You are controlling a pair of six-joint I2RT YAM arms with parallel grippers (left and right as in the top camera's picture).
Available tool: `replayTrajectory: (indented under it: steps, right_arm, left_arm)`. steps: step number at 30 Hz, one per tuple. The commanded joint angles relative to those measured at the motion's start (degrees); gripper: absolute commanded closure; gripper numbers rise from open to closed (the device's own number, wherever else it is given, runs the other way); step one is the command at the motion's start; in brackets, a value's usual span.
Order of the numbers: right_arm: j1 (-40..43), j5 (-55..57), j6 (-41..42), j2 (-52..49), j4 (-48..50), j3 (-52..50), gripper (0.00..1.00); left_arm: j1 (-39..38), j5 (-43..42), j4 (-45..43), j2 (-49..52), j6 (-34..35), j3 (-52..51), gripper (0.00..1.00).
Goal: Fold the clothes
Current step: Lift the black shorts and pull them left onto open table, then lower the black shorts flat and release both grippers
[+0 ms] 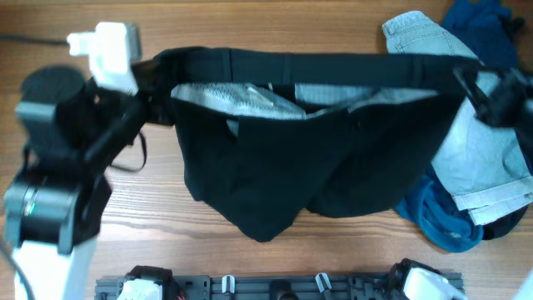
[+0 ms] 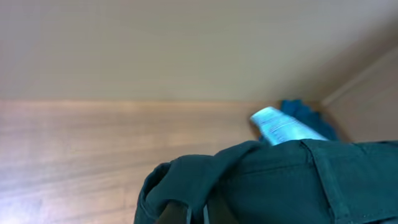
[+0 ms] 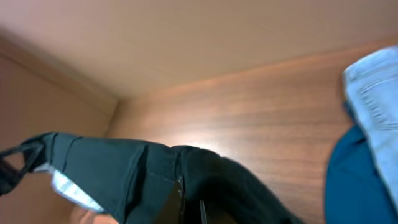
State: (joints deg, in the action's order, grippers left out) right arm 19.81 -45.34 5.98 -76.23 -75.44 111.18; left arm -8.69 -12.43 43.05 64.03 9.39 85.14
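Observation:
Black shorts [image 1: 275, 158] hang stretched between my two grippers above the wooden table, waistband up, with the grey-white lining showing at the top. My left gripper [image 1: 150, 83] is shut on the waistband's left end; the dark fabric [image 2: 249, 186] covers its fingers in the left wrist view. My right gripper [image 1: 475, 83] is shut on the waistband's right end; the black cloth [image 3: 186, 180] wraps its fingers in the right wrist view. The legs of the shorts droop toward the front of the table.
A pile of other clothes lies at the right: light blue denim shorts [image 1: 483, 158], a dark blue garment [image 1: 487, 25] behind, a teal-blue one [image 1: 441, 221] in front. A dark rail [image 1: 275, 287] runs along the front edge. Bare wood [image 1: 166, 233] lies under the shorts.

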Motion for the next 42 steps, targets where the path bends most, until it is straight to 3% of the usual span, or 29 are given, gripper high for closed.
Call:
replayTrajectory:
  steps: [1,4,7,19,20,21,22,23,24,25,27,31,37,40,42]
  right_arm:
    - [-6.16,17.16,-1.29,-7.39,3.58,0.07,0.96]
    - [-15.3,29.64,0.87,-14.8,6.8,0.07,0.96]
    - [-19.45,35.08,2.43,-20.13,10.54,0.07,0.96]
    - [-25.88,36.59,6.93,-43.89,30.6,0.07,0.96]
    - [-25.92,36.59,7.1,-45.42,33.05,0.07,0.96]
    - [-25.92,36.54,7.17,-46.66,36.06,0.07,0.96]
    - [-25.92,36.26,7.76,-47.32,39.1,0.07,0.95]
    - [-25.92,35.85,7.74,-47.63,42.12,0.07,0.9]
    - [-25.92,34.93,7.72,-47.6,45.64,0.17,0.66]
    - [-25.92,34.56,7.72,-47.25,47.36,0.33,0.42]
    - [-25.92,34.29,7.72,-45.9,49.07,0.35,0.16]
    - [-25.9,34.07,7.06,-42.07,43.15,0.35,0.01]
    - [-25.53,33.27,4.5,-39.69,25.29,0.35,0.0]
    - [-25.09,33.11,4.46,-39.69,18.97,0.09,0.0]
    - [-25.11,32.72,3.43,-39.69,18.18,0.07,0.0]
  left_arm:
    - [2.49,16.63,-1.07,5.33,0.52,0.37,0.96]
    - [2.97,16.65,-2.38,10.25,0.52,0.37,0.96]
    - [4.13,16.65,-4.83,13.84,0.52,0.37,0.96]
    - [4.96,16.61,-21.86,36.37,0.5,0.37,0.96]
    - [4.96,16.63,-24.39,38.14,0.48,0.37,0.94]
    - [4.96,16.63,-27.32,39.76,0.5,0.37,0.8]
    - [4.96,16.61,-30.56,41.22,0.5,0.37,0.47]
    - [4.96,16.52,-32.46,41.94,0.5,0.37,0.3]
    - [4.96,16.33,-34.4,42.18,0.55,0.37,0.08]
    - [4.96,16.35,-35.41,41.83,0.55,0.7,0.0]
    - [4.96,16.37,-33.38,40.92,0.66,2.78,0.0]
    - [4.92,11.93,-20.37,38.4,1.79,9.4,0.0]
    - [4.68,5.35,-1.4,37.97,1.36,10.49,0.0]
    - [4.57,3.5,2.45,38.12,0.98,10.32,0.0]
    - [3.89,2.82,-1.31,39.1,-3.65,10.27,0.0]
